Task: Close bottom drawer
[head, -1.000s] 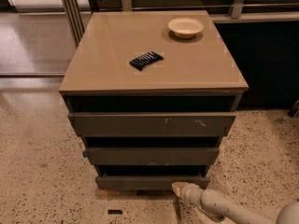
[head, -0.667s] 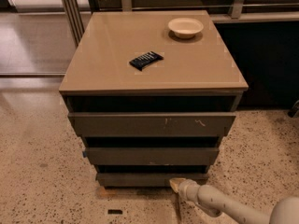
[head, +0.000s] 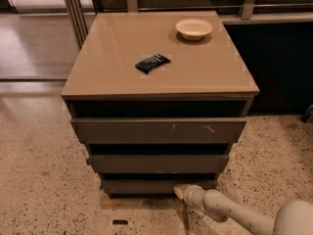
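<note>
The bottom drawer (head: 146, 185) is the lowest and narrowest of three dark grey-brown drawers in a tan-topped cabinet. Its plain front stands out a little from the cabinet body, less than the two drawers above. My gripper (head: 180, 192) reaches in from the lower right on a white arm. Its tip touches the lower right part of the bottom drawer's front, just above the floor.
The middle drawer (head: 157, 163) and the wide top drawer (head: 157, 130) with white scratch marks jut out further above. On the cabinet top (head: 107, 67) lie a black packet (head: 152, 62) and a white bowl (head: 193, 28). Speckled floor (head: 44, 180) surrounds the cabinet; a metal frame stands behind.
The gripper has moved forward against the bottom drawer's front, and the drawer has slid slightly further in. The other drawers have not moved.
</note>
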Controlling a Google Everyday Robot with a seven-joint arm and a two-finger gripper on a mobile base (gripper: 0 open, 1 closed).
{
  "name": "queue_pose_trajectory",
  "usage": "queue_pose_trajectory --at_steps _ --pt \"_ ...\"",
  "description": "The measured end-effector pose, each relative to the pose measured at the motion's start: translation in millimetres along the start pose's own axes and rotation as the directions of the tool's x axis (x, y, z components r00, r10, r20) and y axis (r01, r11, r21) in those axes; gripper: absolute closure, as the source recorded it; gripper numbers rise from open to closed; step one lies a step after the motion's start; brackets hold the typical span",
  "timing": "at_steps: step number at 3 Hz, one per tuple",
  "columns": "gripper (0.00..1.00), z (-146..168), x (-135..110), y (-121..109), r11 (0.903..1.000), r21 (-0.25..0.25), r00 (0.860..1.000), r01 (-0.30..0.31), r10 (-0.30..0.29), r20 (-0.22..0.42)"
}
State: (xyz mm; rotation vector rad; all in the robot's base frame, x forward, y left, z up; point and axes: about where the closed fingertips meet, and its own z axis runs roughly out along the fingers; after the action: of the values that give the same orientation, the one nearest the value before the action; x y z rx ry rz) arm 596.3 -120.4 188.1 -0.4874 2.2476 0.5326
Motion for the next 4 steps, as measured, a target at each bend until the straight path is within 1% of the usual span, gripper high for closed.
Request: queue_pose_trajectory --at_steps 1,2,3,4 --pt "1.0 2 6 5 0.9995 -0.027 0.999 0.015 -0.016 -0.03" --pt "1.0 -7 47 1 0.9924 -0.116 0.984 0.039 -0.058 -0.169" --pt "1.0 -49 105 19 0.9682 -0.25 0.957 0.01 -0.082 -0.279" --pt "0.82 -68 120 33 0.9498 -0.311 0.952 -0.035 -0.063 -0.3"
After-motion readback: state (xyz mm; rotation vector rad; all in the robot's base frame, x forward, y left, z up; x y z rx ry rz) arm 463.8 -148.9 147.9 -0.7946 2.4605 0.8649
